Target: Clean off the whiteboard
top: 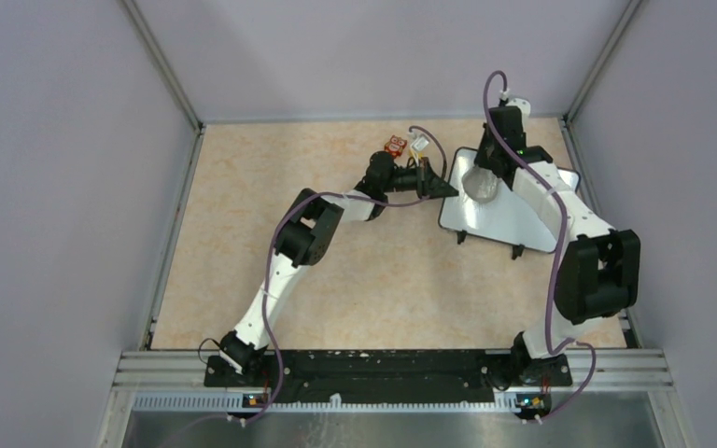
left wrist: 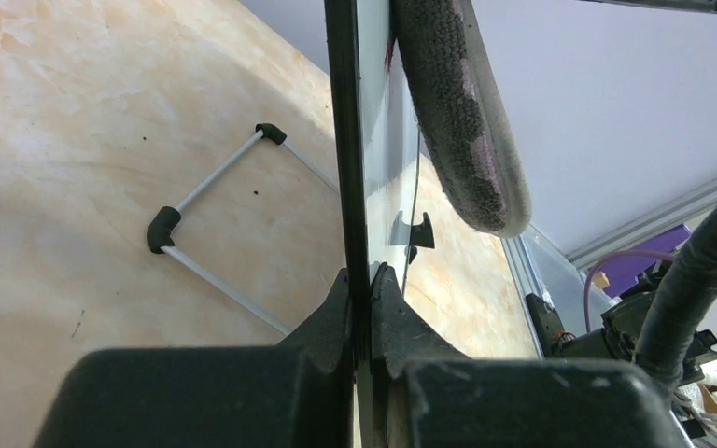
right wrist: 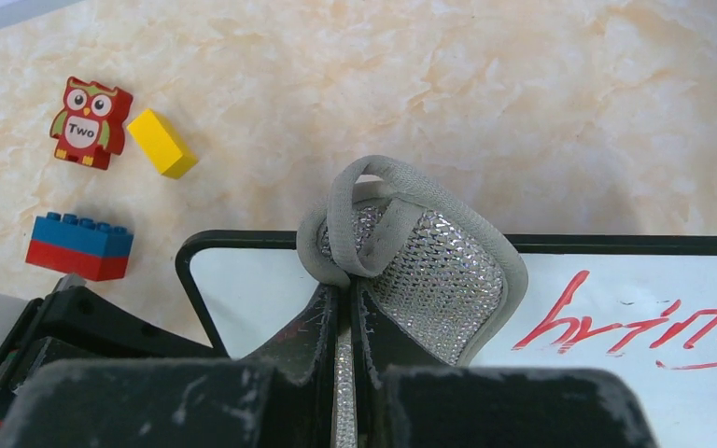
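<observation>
The whiteboard (top: 497,220) lies at the back right of the table, white face up and black-framed. Red handwriting (right wrist: 635,322) shows on its face (right wrist: 252,294). My left gripper (top: 444,188) is shut on the board's left frame edge (left wrist: 346,140); the jaws (left wrist: 361,280) pinch the thin black rim. My right gripper (top: 485,173) is shut on a grey mesh cloth (right wrist: 429,266), held over the board's top left corner just left of the writing, jaws (right wrist: 345,294) tight on it. The cloth (left wrist: 462,121) also shows in the left wrist view, against the board's face.
An owl brick (right wrist: 91,121), a yellow brick (right wrist: 161,143) and a blue and red brick (right wrist: 79,245) lie just left of the board's far corner. The board's wire stand (left wrist: 163,229) has black corner feet. Enclosure walls stand close behind and to the right of the board.
</observation>
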Tool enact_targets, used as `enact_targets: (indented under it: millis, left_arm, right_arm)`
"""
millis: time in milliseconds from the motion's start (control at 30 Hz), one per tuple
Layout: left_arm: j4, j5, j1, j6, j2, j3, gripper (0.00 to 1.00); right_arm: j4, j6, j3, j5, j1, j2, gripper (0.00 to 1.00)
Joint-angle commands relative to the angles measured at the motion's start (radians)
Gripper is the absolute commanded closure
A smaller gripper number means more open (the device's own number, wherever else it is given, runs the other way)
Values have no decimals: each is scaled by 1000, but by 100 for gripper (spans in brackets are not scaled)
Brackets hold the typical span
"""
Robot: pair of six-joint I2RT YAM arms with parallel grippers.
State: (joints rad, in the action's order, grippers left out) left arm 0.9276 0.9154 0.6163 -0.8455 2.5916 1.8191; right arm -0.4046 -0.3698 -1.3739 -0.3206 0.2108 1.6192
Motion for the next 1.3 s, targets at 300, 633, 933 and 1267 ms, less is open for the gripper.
enact_targets:
  millis: [300,633,933,1267]
  left_arm:
    - [-20,-8,2,166,-25,-31,100]
    - [-20,-7,1,165,-21,-29,100]
    - [-15,-8,2,163,-28,-38,100]
    - [-19,-11,2,166,-26,-38,100]
  right_arm:
    - [23,6,-156,51,96,103,100]
    - [30,5,0,-6,25,13,100]
    - [38,5,141,-13,-85,-95,100]
    - [60,5,79,2,64,-21,100]
